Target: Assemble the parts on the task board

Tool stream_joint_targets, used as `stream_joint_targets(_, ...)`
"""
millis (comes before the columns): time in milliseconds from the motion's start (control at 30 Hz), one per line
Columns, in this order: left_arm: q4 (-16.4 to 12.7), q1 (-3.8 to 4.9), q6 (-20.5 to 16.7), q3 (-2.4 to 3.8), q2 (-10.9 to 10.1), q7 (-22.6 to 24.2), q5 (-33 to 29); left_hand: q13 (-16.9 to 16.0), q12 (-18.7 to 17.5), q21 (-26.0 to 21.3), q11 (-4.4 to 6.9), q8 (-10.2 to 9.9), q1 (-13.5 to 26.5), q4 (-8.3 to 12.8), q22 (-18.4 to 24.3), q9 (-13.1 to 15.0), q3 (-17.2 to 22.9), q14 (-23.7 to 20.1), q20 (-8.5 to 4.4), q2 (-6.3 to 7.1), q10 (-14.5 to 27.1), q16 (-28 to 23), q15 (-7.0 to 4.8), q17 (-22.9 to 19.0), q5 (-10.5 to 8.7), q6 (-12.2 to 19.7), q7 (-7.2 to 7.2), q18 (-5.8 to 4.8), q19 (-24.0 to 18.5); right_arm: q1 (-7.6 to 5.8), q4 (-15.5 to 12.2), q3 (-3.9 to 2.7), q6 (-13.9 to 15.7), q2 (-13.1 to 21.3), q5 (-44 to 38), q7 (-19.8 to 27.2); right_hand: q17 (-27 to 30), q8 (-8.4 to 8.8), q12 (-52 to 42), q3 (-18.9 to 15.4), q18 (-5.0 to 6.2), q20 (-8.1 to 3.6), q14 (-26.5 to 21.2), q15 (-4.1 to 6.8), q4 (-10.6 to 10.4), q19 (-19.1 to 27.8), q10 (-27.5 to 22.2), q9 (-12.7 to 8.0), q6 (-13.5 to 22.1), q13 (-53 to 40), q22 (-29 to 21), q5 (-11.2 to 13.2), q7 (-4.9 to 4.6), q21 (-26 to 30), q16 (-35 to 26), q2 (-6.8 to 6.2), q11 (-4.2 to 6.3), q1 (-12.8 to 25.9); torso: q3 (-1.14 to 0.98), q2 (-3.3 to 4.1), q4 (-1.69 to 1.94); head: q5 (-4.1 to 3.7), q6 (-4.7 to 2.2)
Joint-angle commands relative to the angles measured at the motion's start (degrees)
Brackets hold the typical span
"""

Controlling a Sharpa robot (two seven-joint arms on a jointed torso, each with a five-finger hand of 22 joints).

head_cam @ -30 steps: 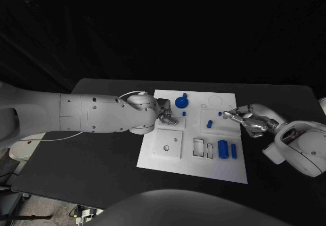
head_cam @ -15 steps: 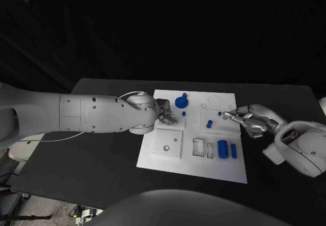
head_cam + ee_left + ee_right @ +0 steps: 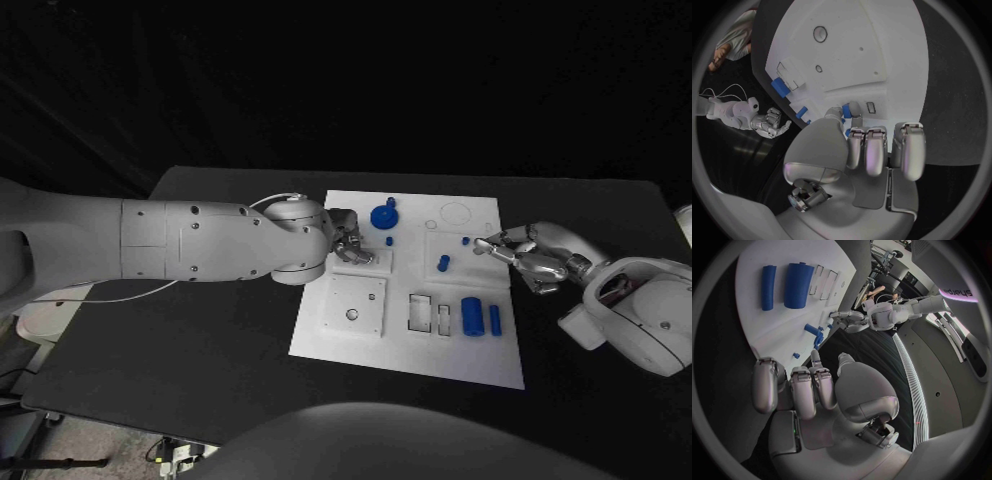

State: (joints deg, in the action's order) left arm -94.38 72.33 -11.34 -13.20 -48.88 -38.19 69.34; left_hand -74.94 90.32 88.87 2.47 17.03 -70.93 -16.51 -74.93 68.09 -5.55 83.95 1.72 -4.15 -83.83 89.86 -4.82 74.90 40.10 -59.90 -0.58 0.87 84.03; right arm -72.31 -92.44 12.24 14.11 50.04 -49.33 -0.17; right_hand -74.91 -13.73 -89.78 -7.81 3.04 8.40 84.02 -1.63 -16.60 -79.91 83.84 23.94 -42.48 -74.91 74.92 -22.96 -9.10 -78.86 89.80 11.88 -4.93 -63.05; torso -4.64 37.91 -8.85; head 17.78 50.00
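Note:
The white task board [image 3: 411,345] lies mid-table. My left hand [image 3: 355,248] rests at the board's left side, fingers curled, just below a round blue part [image 3: 385,215]. A small blue peg [image 3: 389,241] [image 3: 846,111] is at its fingertips; contact is unclear. My right hand [image 3: 521,254] hovers at the board's right edge with fingers curled in and nothing in them, its tips near a tiny blue peg [image 3: 466,240]. A short blue piece [image 3: 444,264] [image 3: 814,332] lies between the hands. A thick blue cylinder [image 3: 473,316] [image 3: 797,285] and a slim blue bar [image 3: 496,320] [image 3: 767,287] lie nearer me.
Two rectangular slots [image 3: 430,314] sit left of the cylinder. A raised square plate with a hole [image 3: 355,305] occupies the board's near left. A round outline [image 3: 459,213] marks the far right corner. Black table [image 3: 188,360] surrounds the board.

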Motion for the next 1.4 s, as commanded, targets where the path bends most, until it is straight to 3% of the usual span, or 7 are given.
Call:
stream_joint_targets(33, -0.4, 0.44, -0.1, 0.10, -0.1, 0.9, -1.8, -15.1, -0.3, 0.2, 0.41, 0.0, -0.3, 0.0, -14.7, 0.1, 0.3, 6.0, -0.36, 0.47, -6.2, 0.1, -0.42, 15.1, 0.27, -0.4, 0.06, -0.61, 5.4, 0.04, -0.1, 0.01, -1.2, 0.0, -0.4, -0.3, -15.1, -0.11, -0.2, -0.2, 0.35, -0.01, 6.0, -0.48, 0.1, 0.5, 6.2, -0.1, -0.2, -15.1, 10.6, -0.2, -0.30, 0.1, 0.2, 0.08, -0.39, -0.4, -0.03, -0.06, -0.01, 0.06, 0.00)
stream_joint_targets(267, -0.3, 1.87, 4.9, 0.18, -0.2, 1.1, -4.3, -15.1, -0.3, 0.1, 0.47, 0.2, -0.1, -0.1, -14.7, 0.2, 0.4, 6.0, -0.41, 0.92, -6.2, 0.1, -0.47, 15.1, 0.16, -0.9, 0.15, -0.59, 5.3, 0.04, 0.0, 0.01, -1.6, -0.2, -0.4, -0.6, -15.1, -0.10, -0.2, -0.1, 0.38, 0.00, 6.0, -0.48, 0.1, 0.5, 6.2, -0.1, -0.2, -15.1, 10.5, -0.2, -0.31, 0.2, 0.2, 0.14, -0.40, -0.5, -0.03, -0.09, 0.00, 0.05, 0.00)
stream_joint_targets(533, 1.2, 4.75, 14.1, 0.19, 0.9, 0.8, -5.7, -15.1, -0.3, -0.1, 0.46, 0.1, 1.1, -0.3, -14.7, 0.3, 0.4, 6.0, -0.45, 0.86, -6.2, 0.1, -0.49, 15.1, -1.05, -1.2, 0.11, -0.56, 5.2, 0.04, 0.1, 0.01, -2.3, -0.4, -0.4, -1.1, -15.1, -0.10, -0.2, -0.1, 0.38, 0.00, 6.0, -0.49, 0.1, 0.5, 6.2, -0.1, -0.2, -15.1, 10.5, -0.2, -0.31, 0.2, 0.2, 0.19, -0.40, -0.5, 0.00, -0.01, -0.06, -0.02, 0.00)
stream_joint_targets(700, 2.3, 5.80, 18.0, 0.15, 1.9, 0.4, -5.2, -15.1, -0.3, -0.1, 0.45, 0.0, 1.7, -0.3, -14.6, 0.2, 0.5, 6.0, -0.46, 0.78, -6.2, 0.1, -0.49, 15.1, -1.52, -1.2, 0.08, -0.54, 5.2, 0.04, 0.2, 0.01, -2.6, -0.5, -0.4, -1.3, -15.1, -0.09, -0.2, -0.1, 0.41, 0.00, 6.0, -0.49, 0.1, 0.6, 6.2, -0.2, -0.2, -15.1, 10.5, -0.2, -0.31, 0.3, 0.2, 0.23, -0.40, -0.5, -0.03, -0.01, -0.04, -0.01, 0.00)
stream_joint_targets(933, 3.2, 6.28, 20.3, 0.11, 2.5, 0.0, -4.0, -15.1, -0.3, -0.2, 0.41, -0.3, 2.5, -0.2, -14.6, 0.2, 0.5, 6.0, -0.46, 0.65, -6.2, 0.1, -0.47, 15.1, -2.52, -1.1, 0.02, -0.53, 5.2, 0.05, 0.3, 0.02, -2.9, -0.7, -0.3, -1.5, -15.1, -0.08, -0.2, -0.1, 0.43, 0.01, 6.0, -0.49, 0.1, 0.7, 6.2, -0.2, -0.2, -15.1, 10.5, -0.2, -0.32, 0.4, 0.2, 0.27, -0.40, -0.5, -0.11, 0.03, 0.09, -0.01, 0.00)
stream_joint_targets(1400, 3.6, 6.21, 18.0, 0.01, 3.2, -0.1, -0.2, -15.1, -0.3, -0.3, 0.38, -0.6, 2.6, -0.2, -14.6, 0.1, 0.8, 6.0, -0.45, 0.37, -6.2, 0.1, -0.44, 15.1, -2.85, -0.7, -0.03, -0.49, 5.1, 0.08, 0.4, 0.03, -2.6, -0.8, -0.2, -1.2, -15.1, -0.08, -0.2, -0.1, 0.44, 0.01, 6.0, -0.50, 0.1, 0.7, 6.2, -0.2, -0.2, -15.1, 10.5, -0.2, -0.32, 0.4, 0.2, 0.30, -0.40, -0.6, -0.01, -0.02, 0.09, 0.12, 0.00)
